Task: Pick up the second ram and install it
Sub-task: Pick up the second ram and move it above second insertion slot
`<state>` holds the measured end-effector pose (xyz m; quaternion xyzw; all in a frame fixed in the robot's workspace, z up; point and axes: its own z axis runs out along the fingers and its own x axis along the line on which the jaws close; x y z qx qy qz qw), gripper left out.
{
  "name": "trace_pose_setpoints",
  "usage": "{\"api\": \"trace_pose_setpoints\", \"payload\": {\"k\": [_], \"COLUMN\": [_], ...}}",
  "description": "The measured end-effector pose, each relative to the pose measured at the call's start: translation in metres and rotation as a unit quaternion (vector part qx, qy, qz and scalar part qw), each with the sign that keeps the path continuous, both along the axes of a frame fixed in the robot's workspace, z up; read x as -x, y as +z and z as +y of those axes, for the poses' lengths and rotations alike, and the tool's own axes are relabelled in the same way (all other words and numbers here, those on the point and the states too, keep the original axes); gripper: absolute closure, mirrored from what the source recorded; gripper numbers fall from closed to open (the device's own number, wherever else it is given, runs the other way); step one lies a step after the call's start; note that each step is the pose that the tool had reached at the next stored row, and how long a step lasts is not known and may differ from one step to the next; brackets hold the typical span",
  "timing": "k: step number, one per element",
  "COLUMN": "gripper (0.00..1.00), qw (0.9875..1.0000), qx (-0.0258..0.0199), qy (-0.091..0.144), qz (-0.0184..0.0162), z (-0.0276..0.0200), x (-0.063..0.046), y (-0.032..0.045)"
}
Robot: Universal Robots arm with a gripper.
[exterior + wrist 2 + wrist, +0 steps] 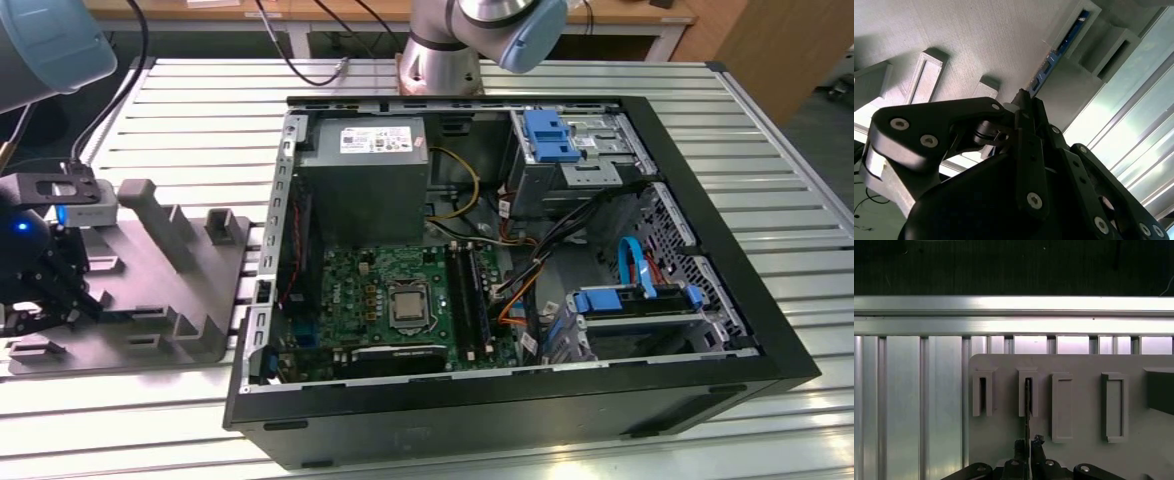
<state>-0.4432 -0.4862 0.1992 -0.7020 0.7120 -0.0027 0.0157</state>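
Observation:
The second ram is a thin blue-green stick standing on edge in a slot of the grey plastic holder block. In the first wrist view I see its narrow top edge in the second slot of the holder. My gripper sits right at the near end of the stick, its black fingers pressed in on both sides of it. In the exterior view the gripper hangs low over the holder, at the exterior view's left.
An open black computer case lies to the exterior view's right of the holder, with a green motherboard, dark memory slots and a grey power supply inside. The arm's base stands behind the case. Everything rests on a ribbed aluminium table.

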Motion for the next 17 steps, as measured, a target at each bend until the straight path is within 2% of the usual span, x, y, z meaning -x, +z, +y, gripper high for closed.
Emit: {"api": "trace_pose_setpoints", "payload": {"k": [17], "gripper": [0.81], "qw": [1.0000], "qx": [-0.0020], "qy": [0.000], "qz": [0.0000], "z": [0.0000], "x": [-0.0017], "y": [-0.0001]}}
